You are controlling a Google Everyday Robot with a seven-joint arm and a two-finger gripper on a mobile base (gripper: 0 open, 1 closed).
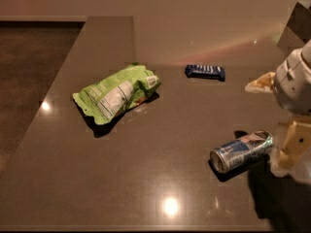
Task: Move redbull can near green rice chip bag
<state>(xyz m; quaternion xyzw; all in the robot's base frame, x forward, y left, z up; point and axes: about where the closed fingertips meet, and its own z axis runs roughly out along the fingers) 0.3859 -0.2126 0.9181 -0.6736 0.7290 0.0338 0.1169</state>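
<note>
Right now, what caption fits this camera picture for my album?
Gripper at the right beside the redbull can on its side; green rice chip bag apart, across the table.

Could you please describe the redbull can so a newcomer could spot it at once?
On the dark table, look near the right edge, just left of the gripper. The redbull can lies on its side there: silver-and-blue metal, unlike the green rice chip bag and flat dark blue bar.

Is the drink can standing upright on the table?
No, the can lies on its side on the table, with the gripper close by its right end.
</note>
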